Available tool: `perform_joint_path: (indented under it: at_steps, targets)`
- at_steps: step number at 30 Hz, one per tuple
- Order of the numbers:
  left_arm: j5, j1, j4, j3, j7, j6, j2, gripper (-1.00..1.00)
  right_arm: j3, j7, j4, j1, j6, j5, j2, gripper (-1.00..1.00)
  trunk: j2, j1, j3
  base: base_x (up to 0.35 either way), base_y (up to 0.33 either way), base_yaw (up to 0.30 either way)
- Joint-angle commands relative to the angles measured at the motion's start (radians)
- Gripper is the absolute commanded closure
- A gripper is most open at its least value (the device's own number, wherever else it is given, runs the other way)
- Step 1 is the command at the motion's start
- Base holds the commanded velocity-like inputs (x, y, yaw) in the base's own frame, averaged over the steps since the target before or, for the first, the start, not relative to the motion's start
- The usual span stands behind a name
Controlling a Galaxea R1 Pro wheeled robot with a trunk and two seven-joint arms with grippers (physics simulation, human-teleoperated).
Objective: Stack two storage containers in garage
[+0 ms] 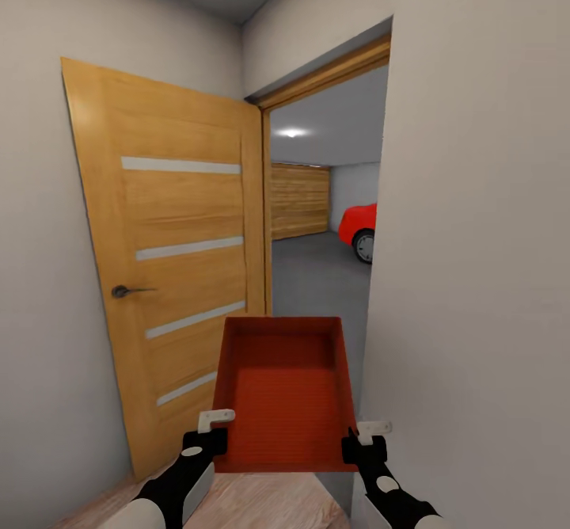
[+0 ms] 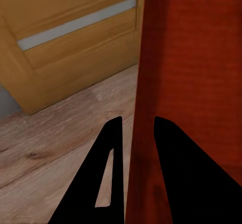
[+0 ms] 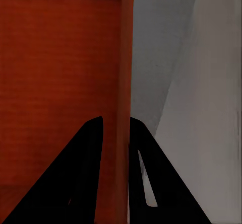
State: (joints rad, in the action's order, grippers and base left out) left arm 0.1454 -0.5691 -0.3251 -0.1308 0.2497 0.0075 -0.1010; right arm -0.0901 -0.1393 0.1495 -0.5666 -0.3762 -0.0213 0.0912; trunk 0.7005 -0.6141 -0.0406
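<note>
I hold one red-orange storage container [image 1: 283,390] in front of me, open side up, facing a doorway. My left gripper [image 1: 214,426] is shut on its near left rim, and my right gripper [image 1: 366,436] is shut on its near right rim. In the left wrist view the black fingers [image 2: 113,148] pinch the container wall [image 2: 191,83]. The right wrist view has the fingers [image 3: 96,148] clamped across the wall [image 3: 60,68] too. Through the doorway lies the garage with its dark grey floor [image 1: 317,275].
An open wooden door [image 1: 170,260] stands at the left of the doorway. A white wall [image 1: 475,275] is close on the right. A red car [image 1: 360,226] and a wooden garage door [image 1: 299,199] show inside. Light wood planks [image 1: 261,509] lie under me.
</note>
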Motion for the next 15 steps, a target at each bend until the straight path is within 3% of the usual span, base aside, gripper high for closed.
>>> perform_joint_path:
  at_steps: [1, 15]
  targets:
    - [0.013, 0.0, 0.0, 0.003, 0.011, 0.002, 0.009, 1.0, 0.033, -0.009, 0.002, -0.001, -0.003, -0.006, -0.005, 1.0, 0.0, -0.001, 0.0, 0.252, 0.006, -0.203]
    - [0.014, 0.0, 0.001, 0.003, 0.01, 0.003, 0.009, 1.0, 0.033, -0.007, 0.001, -0.001, -0.003, -0.006, -0.006, 1.0, 0.0, -0.001, 0.0, 0.298, 0.097, -0.027]
